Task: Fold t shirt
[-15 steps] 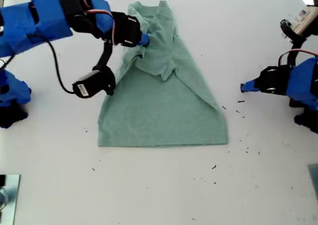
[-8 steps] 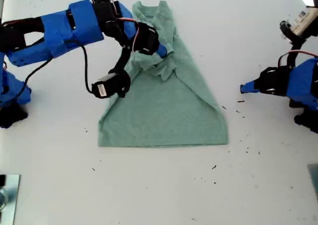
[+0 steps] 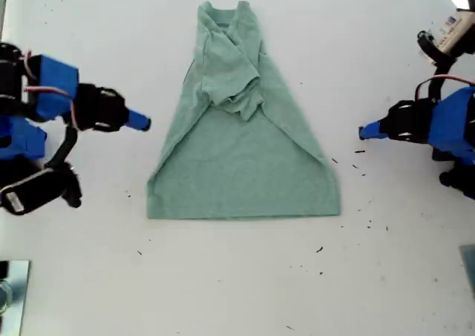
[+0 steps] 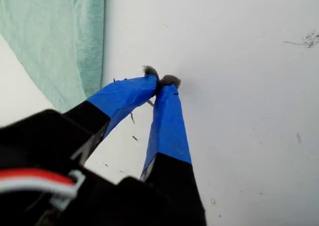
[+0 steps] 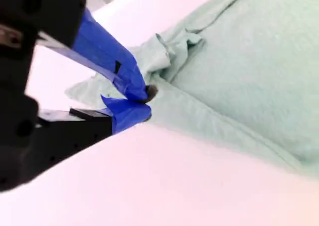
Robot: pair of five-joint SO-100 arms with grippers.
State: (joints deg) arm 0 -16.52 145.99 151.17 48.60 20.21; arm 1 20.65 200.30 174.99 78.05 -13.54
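The t shirt (image 3: pixel 241 132) lay flat on the white table (image 3: pixel 237 284), both sleeves folded in over its chest. My first gripper (image 4: pixel 160 80) hung over bare table beside the shirt's hem corner, fingertips pressed together on nothing. My second gripper (image 5: pixel 144 102) sat off the shirt's other edge, clear of the cloth, jaws nearly together and empty.
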